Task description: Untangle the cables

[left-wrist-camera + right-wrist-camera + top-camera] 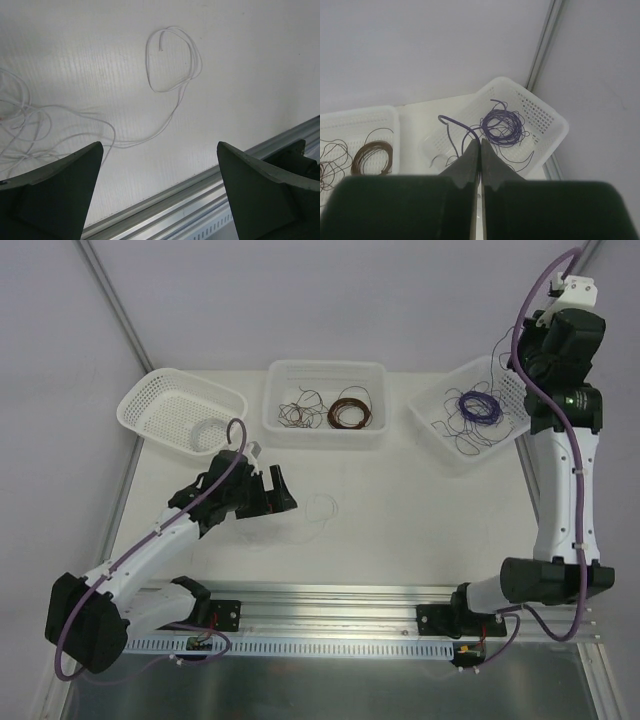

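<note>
At the far left, a perforated left basket (pixel 180 405) holds a white coil (pixel 211 430). Just right of it, the left gripper (pixel 160 147) hangs low over the table (pixel 400 520) with its jaws spread wide and nothing between them. A loose white cable (pixel 148 70) lies looped on the surface beyond its tips. The middle bin (pixel 325 370) contains tangled brown strands (pixel 298 410) beside a brown coil (pixel 349 412). The tilted right basket (pixel 440 400) holds a purple coil (pixel 478 407). High above that basket, the right gripper (pixel 480 142) is pinched tight on a purple strand (pixel 451 134) trailing up from it.
</note>
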Tool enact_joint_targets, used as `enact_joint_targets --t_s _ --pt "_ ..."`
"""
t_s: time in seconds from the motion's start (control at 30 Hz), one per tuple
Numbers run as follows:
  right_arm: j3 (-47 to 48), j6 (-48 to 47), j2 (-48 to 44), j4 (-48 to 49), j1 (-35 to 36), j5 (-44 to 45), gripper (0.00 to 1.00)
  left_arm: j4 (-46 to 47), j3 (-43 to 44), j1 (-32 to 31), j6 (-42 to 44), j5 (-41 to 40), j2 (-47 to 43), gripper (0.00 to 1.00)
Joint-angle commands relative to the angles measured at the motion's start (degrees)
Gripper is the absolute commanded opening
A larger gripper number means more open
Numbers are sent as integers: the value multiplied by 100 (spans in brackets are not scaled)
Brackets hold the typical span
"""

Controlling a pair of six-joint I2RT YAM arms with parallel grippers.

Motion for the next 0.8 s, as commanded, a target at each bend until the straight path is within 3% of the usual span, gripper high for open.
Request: enact_joint_targets --t_s 0.0,0.13,0.23,0.37,0.43,0.6,0.77 --pt "139 494 632 791 -335 -310 1 -57 203 41 244 264 -355 99" --pt "385 652 1512 967 -651 -214 1 -48 124 32 331 290 -706 99" --pt "481 739 2249 1011 -792 -266 9 -48 -8 41 463 281 -838 99" --pt "483 889 2770 572 -871 -626 33 -57 -201 41 481 211 -856 99" --pt "159 986 2587 615 -871 -731 36 -57 -227 32 472 211 -795 99" --pt "-1158 1320 1629 774 -845 -1285 61 -57 -263 32 437 158 -611 99" --pt "-2100 1391 348 335 -529 -1716 83 -66 -324 41 200 -61 -417 99"
